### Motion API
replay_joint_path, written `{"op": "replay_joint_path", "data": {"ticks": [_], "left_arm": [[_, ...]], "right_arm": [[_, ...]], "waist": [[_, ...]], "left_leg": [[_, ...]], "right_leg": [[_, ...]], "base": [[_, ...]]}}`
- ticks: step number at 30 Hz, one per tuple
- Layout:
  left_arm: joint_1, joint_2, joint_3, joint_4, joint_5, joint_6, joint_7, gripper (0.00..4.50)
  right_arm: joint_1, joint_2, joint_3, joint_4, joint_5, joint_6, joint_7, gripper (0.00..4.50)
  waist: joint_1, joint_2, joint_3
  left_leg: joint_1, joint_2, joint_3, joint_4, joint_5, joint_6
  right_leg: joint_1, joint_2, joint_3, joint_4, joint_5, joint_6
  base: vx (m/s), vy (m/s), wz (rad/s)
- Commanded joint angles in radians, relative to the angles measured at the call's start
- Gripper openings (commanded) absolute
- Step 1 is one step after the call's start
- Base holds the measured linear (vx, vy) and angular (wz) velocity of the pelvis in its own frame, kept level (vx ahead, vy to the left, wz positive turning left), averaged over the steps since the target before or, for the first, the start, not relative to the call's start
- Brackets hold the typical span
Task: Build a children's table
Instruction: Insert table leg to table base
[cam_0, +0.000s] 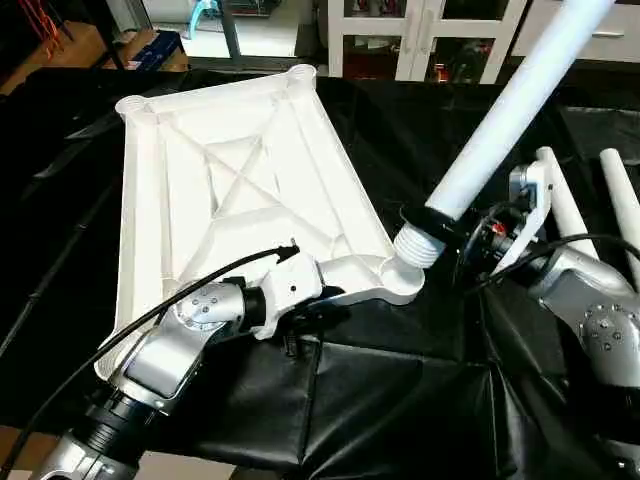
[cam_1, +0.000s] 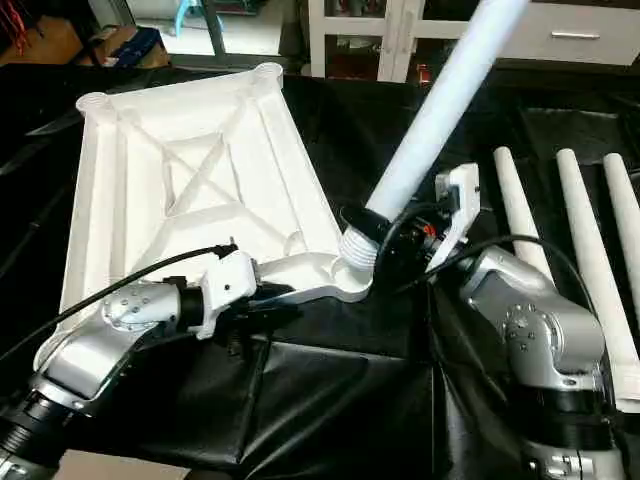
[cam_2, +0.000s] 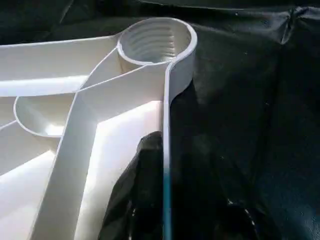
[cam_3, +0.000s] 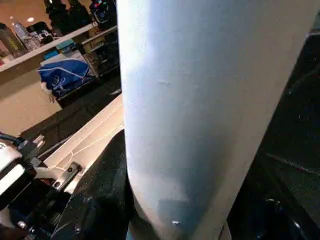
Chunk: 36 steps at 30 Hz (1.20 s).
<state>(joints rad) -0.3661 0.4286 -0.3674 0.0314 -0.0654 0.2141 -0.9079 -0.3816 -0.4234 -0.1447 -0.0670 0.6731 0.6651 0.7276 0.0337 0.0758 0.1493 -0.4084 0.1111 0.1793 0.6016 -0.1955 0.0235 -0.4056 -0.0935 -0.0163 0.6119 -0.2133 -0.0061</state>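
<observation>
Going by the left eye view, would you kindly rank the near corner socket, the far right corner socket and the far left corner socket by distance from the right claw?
1. Near corner socket, beside the right claw.
2. Far right corner socket, up the table's right edge.
3. Far left corner socket, diagonally across.

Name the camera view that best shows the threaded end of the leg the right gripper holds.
The left eye view: the leg's threaded end sits tilted at the table top's near corner socket. The right eye view shows the same. The right wrist view shows the leg's smooth shaft; the left wrist view, another socket.

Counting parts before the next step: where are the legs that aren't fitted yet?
In the right eye view, three spare legs lie side by side on the black cloth at the robot's right, beyond the right arm.
</observation>
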Motion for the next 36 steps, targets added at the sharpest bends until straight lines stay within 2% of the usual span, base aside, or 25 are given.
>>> {"op": "replay_joint_path", "data": {"ticks": [1, 8, 10, 13, 15, 20, 26, 30, 32, 34, 36], "left_arm": [[0.018, 0.024, -0.007, 0.021, 0.012, 0.003, -0.018, 1.04], [0.008, 0.012, -0.014, 0.054, 0.024, 0.008, -0.007, 1.04], [0.008, 0.011, -0.017, 0.058, 0.028, 0.007, -0.006, 0.75], [0.008, 0.013, -0.023, 0.060, 0.039, 0.013, -0.003, 0.65], [0.006, 0.016, -0.026, 0.062, 0.040, 0.013, -0.008, 0.41], [-0.003, 0.032, -0.037, 0.061, 0.050, 0.012, -0.027, 0.12], [-0.010, 0.047, -0.056, 0.060, 0.090, -0.016, -0.028, 0.12], [-0.014, 0.039, -0.055, 0.066, 0.106, -0.041, -0.004, 0.12], [-0.018, 0.029, -0.043, 0.064, 0.091, -0.033, 0.000, 0.59], [-0.018, 0.028, -0.036, 0.054, 0.076, -0.022, -0.009, 0.64], [-0.019, 0.033, -0.027, 0.042, 0.064, -0.018, -0.015, 0.94]], "right_arm": [[-0.005, -0.006, 0.010, -0.002, 0.002, -0.012, 0.001, 1.91], [-0.006, -0.004, 0.003, -0.009, 0.003, 0.003, 0.006, 1.91], [-0.006, -0.005, 0.002, -0.009, 0.003, 0.004, 0.005, 1.91], [-0.006, -0.005, 0.001, -0.009, 0.001, 0.002, 0.003, 1.91], [-0.005, -0.005, 0.002, -0.011, 0.001, 0.002, 0.002, 1.91], [-0.002, -0.007, 0.009, -0.015, -0.007, -0.002, 0.004, 1.91], [-0.001, -0.017, 0.030, -0.013, -0.035, -0.021, 0.014, 1.91], [-0.002, -0.017, 0.034, -0.015, -0.039, -0.023, 0.017, 1.91], [-0.003, -0.018, 0.035, -0.013, -0.042, -0.025, 0.017, 1.91], [-0.002, -0.017, 0.036, -0.013, -0.044, -0.026, 0.018, 1.91], [-0.002, -0.016, 0.039, -0.013, -0.046, -0.029, 0.018, 1.91]], "waist": [[0.001, -0.021, -0.076], [-0.001, -0.022, -0.070], [-0.001, -0.023, -0.070], [-0.001, -0.022, -0.071], [0.000, -0.022, -0.072], [0.001, -0.019, -0.070], [0.000, -0.019, -0.071], [0.000, -0.019, -0.070], [0.001, -0.020, -0.069], [0.000, -0.020, -0.069], [0.000, -0.019, -0.068]], "left_leg": [[0.030, 0.104, -0.042, -0.066, 0.040, 0.186], [0.033, 0.105, -0.041, -0.073, -0.014, 0.153], [0.033, 0.105, -0.041, -0.072, -0.012, 0.150], [0.034, 0.105, -0.041, -0.071, -0.002, 0.153], [0.033, 0.104, -0.041, -0.070, 0.005, 0.157], [0.033, 0.105, -0.042, -0.073, -0.009, 0.151], [0.032, 0.104, -0.041, -0.071, 0.002, 0.154], [0.033, 0.106, -0.041, -0.073, -0.017, 0.147], [0.035, 0.107, -0.041, -0.076, -0.034, 0.137], [0.034, 0.107, -0.042, -0.076, -0.034, 0.131], [0.034, 0.106, -0.041, -0.077, -0.039, 0.129]], "right_leg": [[0.042, -0.067, 0.030, -0.044, 0.085, -0.313], [0.041, -0.067, 0.032, -0.050, 0.026, -0.310], [0.042, -0.068, 0.033, -0.050, 0.031, -0.309], [0.042, -0.068, 0.033, -0.049, 0.048, -0.309], [0.042, -0.067, 0.032, -0.048, 0.058, -0.310], [0.042, -0.068, 0.032, -0.049, 0.032, -0.308], [0.042, -0.067, 0.032, -0.048, 0.063, -0.310], [0.042, -0.068, 0.032, -0.050, 0.046, -0.309], [0.041, -0.068, 0.033, -0.052, 0.028, -0.309], [0.042, -0.068, 0.033, -0.051, 0.027, -0.309], [0.041, -0.068, 0.033, -0.052, 0.024, -0.308]], "base": [[0.000, 0.000, 0.00], [0.000, 0.000, 0.00], [0.000, 0.000, 0.00], [0.000, 0.000, 0.00], [0.000, 0.000, 0.00], [0.000, 0.000, 0.00], [0.000, 0.000, 0.00], [0.000, 0.000, 0.00], [0.000, 0.000, 0.00], [0.000, 0.000, 0.00], [0.000, 0.000, 0.00]]}}
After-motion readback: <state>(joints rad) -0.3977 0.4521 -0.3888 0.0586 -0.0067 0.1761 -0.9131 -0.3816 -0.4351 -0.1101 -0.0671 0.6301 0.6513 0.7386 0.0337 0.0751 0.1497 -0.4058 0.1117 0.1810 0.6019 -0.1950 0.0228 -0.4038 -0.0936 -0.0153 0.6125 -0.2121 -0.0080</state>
